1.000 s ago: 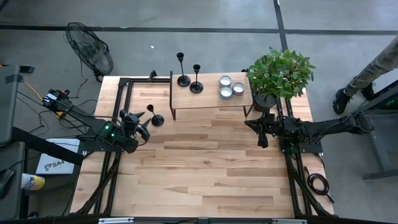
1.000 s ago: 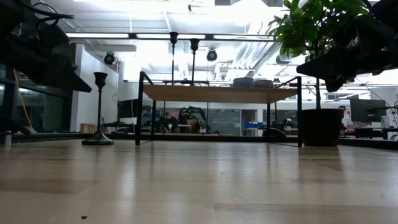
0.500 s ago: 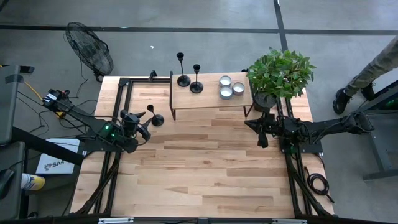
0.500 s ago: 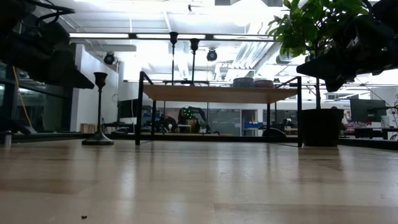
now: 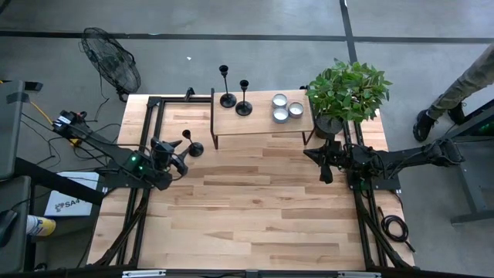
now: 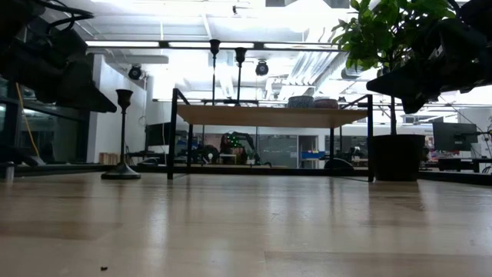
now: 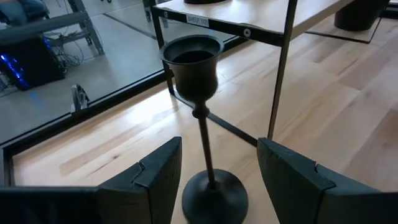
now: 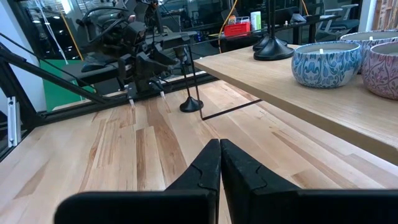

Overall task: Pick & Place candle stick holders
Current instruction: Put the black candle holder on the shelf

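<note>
We see our left gripper [image 7: 211,180] half open, a candlestick holder [image 7: 200,124] standing upright on the bench [image 5: 255,201] just ahead of its fingers [image 7: 155,174], untouched. Two more holders [image 5: 234,91] stand on the raised shelf [image 5: 258,120] beyond. Our right gripper [image 8: 219,163] is pressed closed, empty, well apart from them.
</note>
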Robot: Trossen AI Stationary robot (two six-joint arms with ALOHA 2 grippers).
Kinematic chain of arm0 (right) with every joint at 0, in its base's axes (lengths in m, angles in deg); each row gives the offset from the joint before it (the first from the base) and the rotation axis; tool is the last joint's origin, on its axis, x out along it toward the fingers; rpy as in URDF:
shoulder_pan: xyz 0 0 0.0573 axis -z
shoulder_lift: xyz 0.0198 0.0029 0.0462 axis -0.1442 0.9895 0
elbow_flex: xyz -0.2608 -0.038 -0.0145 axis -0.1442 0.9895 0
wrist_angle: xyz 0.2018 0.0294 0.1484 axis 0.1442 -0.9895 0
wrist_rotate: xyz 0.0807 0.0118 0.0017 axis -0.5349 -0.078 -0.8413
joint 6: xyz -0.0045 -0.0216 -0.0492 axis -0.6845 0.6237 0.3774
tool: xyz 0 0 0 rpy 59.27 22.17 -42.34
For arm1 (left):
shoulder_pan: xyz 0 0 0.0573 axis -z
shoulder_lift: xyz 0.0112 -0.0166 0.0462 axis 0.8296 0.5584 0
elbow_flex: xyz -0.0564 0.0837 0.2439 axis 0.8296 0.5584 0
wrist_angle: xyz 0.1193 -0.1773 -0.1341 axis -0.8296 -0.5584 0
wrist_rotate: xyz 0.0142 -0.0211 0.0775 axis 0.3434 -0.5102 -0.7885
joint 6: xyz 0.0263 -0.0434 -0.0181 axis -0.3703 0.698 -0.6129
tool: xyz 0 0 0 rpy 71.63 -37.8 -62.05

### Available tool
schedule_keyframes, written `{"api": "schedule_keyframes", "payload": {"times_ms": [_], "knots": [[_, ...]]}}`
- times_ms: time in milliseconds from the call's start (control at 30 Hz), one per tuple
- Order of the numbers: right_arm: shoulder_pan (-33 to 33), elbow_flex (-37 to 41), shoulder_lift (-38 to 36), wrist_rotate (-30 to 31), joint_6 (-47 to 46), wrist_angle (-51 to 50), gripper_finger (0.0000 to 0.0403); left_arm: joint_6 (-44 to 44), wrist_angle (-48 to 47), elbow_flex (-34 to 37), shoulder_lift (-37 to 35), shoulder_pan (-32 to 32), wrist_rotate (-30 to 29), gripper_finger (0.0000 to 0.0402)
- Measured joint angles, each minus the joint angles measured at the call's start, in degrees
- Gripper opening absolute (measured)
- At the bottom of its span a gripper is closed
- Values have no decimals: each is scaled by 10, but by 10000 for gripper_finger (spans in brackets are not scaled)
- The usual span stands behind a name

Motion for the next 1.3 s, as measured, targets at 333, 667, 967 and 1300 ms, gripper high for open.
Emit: {"api": "schedule_keyframes", "payload": {"times_ms": [333,667,967,1300], "knots": [[0,0,0,0,0,0,5,20,71,0,61,0,-17,205],[0,0,0,0,0,0,5,107,76,0,159,0,-76,205],[0,0,0,0,0,0,5,184,77,0,244,-12,-99,205],[0,0,0,0,0,0,5,194,114,0,302,-79,-106,205]]}}
